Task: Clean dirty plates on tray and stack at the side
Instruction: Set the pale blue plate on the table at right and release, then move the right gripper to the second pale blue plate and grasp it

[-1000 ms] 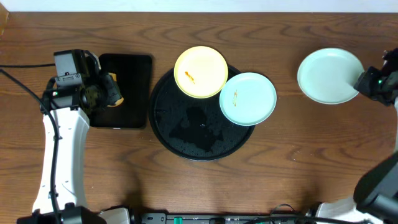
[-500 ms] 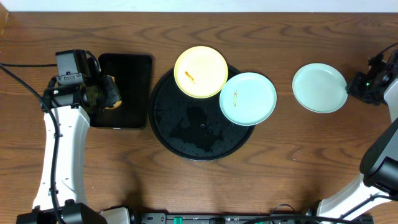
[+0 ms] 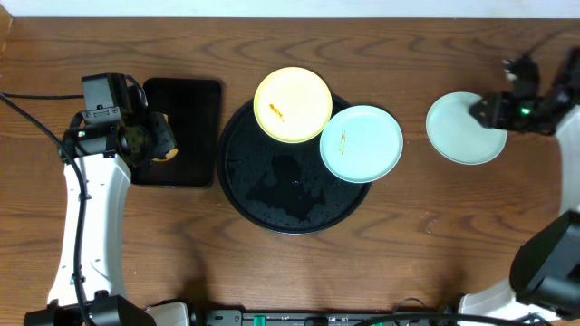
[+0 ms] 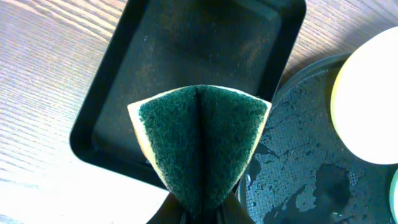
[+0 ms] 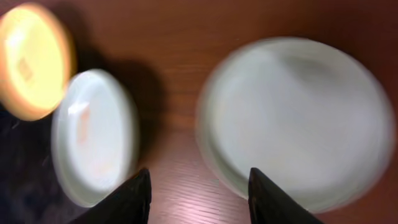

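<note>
Sponge (image 4: 199, 146) poised for the yellow plate (image 3: 292, 105)
My left fingers (image 4: 200, 216) are clamped on it at frame left; that plate, on the round tray's (image 3: 272, 195) upper rim, lies to their right, nearer them than my right fingers (image 5: 198, 186), which stand apart over the mint plate (image 3: 456, 136) far right

Speckled black tray (image 3: 272, 195), pale yellow plate (image 3: 293, 104), mint plates (image 3: 362, 143), dark green sponge (image 4: 199, 143).

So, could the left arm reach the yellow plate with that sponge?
Probably yes: the left pincer, gripping the sponge, hangs over the rectangular tray, with nothing between it and the yellow plate.
</note>
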`<control>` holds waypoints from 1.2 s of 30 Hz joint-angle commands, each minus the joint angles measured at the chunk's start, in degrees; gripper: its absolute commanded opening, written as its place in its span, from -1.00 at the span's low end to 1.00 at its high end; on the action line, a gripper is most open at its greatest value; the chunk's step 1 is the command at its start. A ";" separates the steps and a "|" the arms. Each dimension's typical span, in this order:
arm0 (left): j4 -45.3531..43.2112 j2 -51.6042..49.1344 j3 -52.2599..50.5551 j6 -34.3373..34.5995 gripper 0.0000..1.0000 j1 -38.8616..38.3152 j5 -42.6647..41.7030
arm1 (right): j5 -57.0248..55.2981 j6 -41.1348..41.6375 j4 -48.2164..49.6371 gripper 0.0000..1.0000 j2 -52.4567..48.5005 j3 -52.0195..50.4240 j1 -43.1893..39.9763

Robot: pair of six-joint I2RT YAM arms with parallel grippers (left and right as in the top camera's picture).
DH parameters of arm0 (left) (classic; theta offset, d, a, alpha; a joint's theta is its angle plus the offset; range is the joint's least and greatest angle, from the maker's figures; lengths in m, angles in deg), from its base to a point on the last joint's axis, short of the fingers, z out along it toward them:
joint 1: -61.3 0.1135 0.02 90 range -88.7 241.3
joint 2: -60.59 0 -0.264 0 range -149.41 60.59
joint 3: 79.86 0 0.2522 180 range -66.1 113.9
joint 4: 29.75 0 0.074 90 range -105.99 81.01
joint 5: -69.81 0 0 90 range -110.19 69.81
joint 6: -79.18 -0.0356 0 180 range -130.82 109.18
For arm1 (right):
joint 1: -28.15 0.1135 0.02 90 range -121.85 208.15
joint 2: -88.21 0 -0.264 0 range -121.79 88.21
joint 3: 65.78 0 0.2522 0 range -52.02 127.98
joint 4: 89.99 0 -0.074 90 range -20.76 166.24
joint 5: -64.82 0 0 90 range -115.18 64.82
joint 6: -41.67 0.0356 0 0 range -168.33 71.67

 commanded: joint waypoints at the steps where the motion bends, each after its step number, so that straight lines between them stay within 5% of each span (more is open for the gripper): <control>1: 0.00 0.00 -0.37 -0.28 -0.83 -0.17 0.11 | -4.85 -2.89 -0.87 0.01 -1.33 -0.44 9.81; 8: 0.02 0.00 -0.72 -0.28 -0.83 -0.17 0.11 | -18.56 4.98 2.21 -0.07 -5.07 -0.57 20.22; 19: 0.04 -0.02 -0.72 -0.28 -0.83 -0.17 0.11 | -13.94 8.24 1.36 -0.37 -13.49 -1.05 21.42; 27: 0.09 -0.02 -0.72 -0.28 -0.83 -0.17 0.09 | -13.57 9.42 0.22 -0.35 -15.19 -1.92 21.53; 36: 0.07 -0.02 -0.72 -0.31 -0.83 -0.17 0.11 | -13.55 10.82 0.61 -0.83 -15.15 -3.65 21.88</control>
